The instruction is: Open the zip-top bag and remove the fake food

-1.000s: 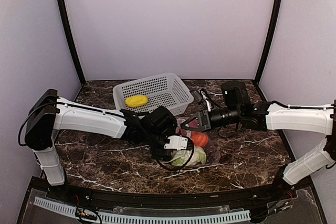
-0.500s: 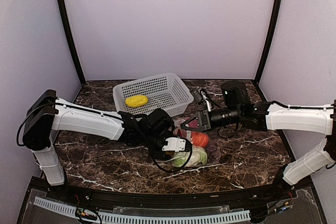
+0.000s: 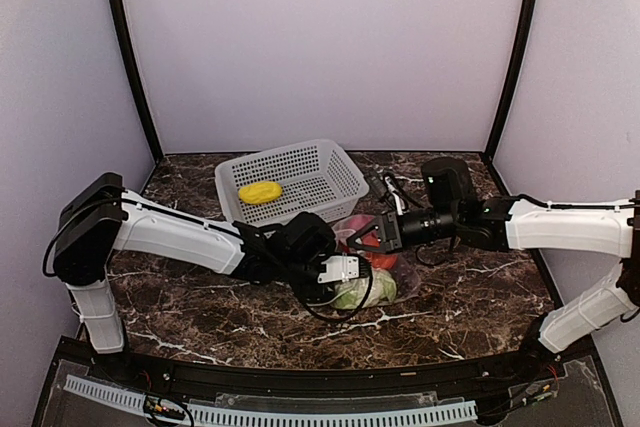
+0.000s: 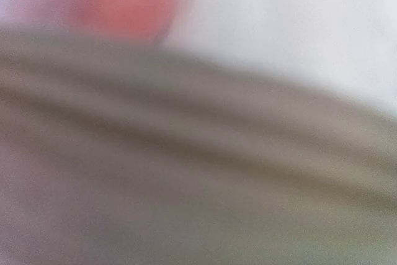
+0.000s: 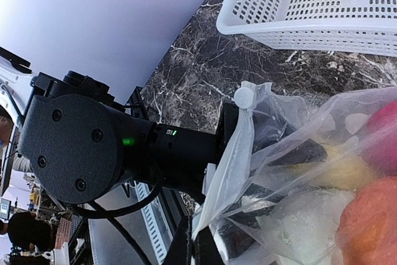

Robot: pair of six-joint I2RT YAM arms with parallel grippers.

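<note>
Pinching the zip-strip edge of the zip-top bag (image 5: 291,122), my right gripper (image 5: 193,247) has both fingers closed flat on the plastic. The strip runs up and away from them to a small white slider (image 5: 244,97). The bag bulges out to the right of those fingers, resting on the marble table (image 3: 470,297) directly under my right wrist.

Through the clear film just past my right fingertips I see an orange piece (image 5: 372,228), a red piece (image 5: 386,131) beyond it, and a blurred yellow piece (image 5: 344,172) between them and the strip. A pale green-white leafy piece (image 3: 355,294) lies at the near side of the bag, right against my left gripper (image 3: 342,279).

My left gripper is pushed into the bag's mouth from the side opposite my right one, its black body touching the strip. Its fingers are buried in plastic, and its own camera gives only a smear of red, white and brown, so I cannot tell whether they are apart or together.

Beyond both grippers stands a white perforated basket (image 3: 320,162), near the bag but not touching it, with another yellow toy (image 3: 260,192) inside.
</note>
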